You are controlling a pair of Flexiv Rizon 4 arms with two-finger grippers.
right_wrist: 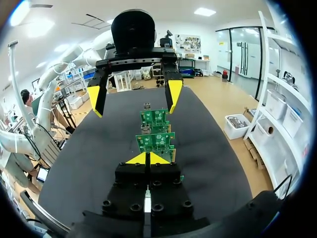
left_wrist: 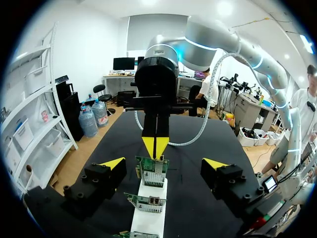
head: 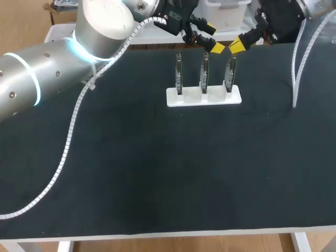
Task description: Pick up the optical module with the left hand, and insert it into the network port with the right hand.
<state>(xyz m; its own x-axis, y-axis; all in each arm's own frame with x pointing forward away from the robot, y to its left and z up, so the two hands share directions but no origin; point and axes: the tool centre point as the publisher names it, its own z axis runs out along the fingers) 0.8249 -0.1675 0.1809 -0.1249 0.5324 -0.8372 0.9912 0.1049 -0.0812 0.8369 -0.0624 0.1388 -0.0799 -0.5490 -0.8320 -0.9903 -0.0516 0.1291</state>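
From overhead, a white holder point(head: 203, 96) sits on the dark table point(head: 157, 173), toward 12 o'clock from its middle, with three cards point(head: 205, 73) upright in a row. The left arm comes in from 9 o'clock, and the left gripper point(head: 206, 43) hangs at 12 o'clock of the holder. The right gripper point(head: 236, 47) is at 1 o'clock of the holder, over the right-end card. Both yellow tips of the left gripper and one of the right show, and the two grippers lie close together. In the left wrist view, the left gripper point(left_wrist: 163, 164) has its jaws spread wide. The holder point(left_wrist: 148, 220) and the row of cards point(left_wrist: 148, 202) run out between them toward its 12 o'clock. The right gripper point(left_wrist: 155, 147) points down at the far card with its tips pressed together, just above the card's top edge. In the right wrist view, the right gripper point(right_wrist: 147, 158) has its jaws closed tip to tip, with nothing visible between them. The cards point(right_wrist: 156, 141) line up ahead at its 12 o'clock. Beyond them, the left gripper point(right_wrist: 133, 96) hangs above the far end of the row, jaws wide. I cannot tell in any view where the module is, but the ports on the cards can be made out in the left wrist view.
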